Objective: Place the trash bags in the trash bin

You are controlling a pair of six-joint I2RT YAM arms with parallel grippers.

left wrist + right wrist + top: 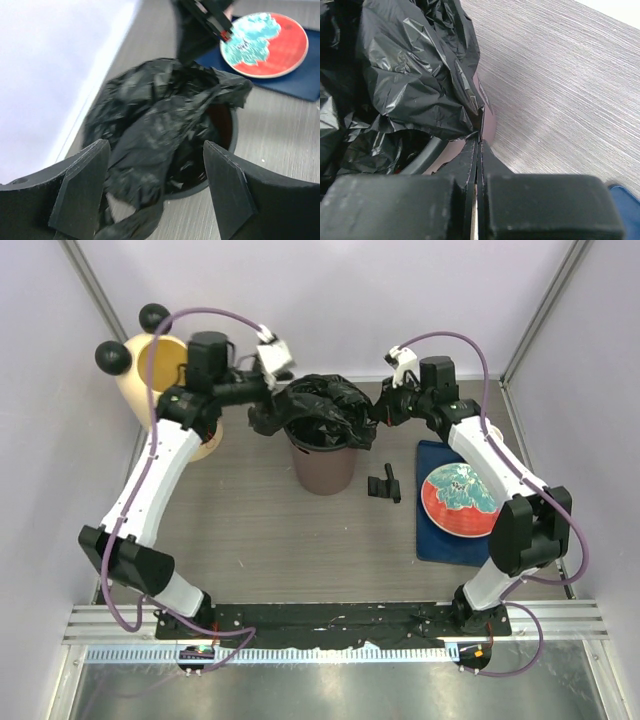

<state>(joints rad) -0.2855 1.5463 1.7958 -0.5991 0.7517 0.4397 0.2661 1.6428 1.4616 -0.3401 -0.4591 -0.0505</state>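
Note:
A glossy black trash bag (322, 405) is draped over the mouth of a brown trash bin standing mid-table, apart from the cream container with black ball ears at the back left. My left gripper (263, 412) sits at the bag's left side. In its wrist view that gripper (155, 195) is open wide, with crumpled bag (155, 125) lying between and beyond the fingers (80, 190) over the bin rim (228, 145). My right gripper (373, 418) is at the bag's right side. Its jaws (479, 142) are shut, pinching the bag's edge (410, 75) beside the bin wall (490, 125).
A red and teal plate (460, 500) lies on a dark blue mat (432, 540) at the right. A small black object (385, 485) rests between bin and mat. Pale walls and metal posts close in the table at left, back and right.

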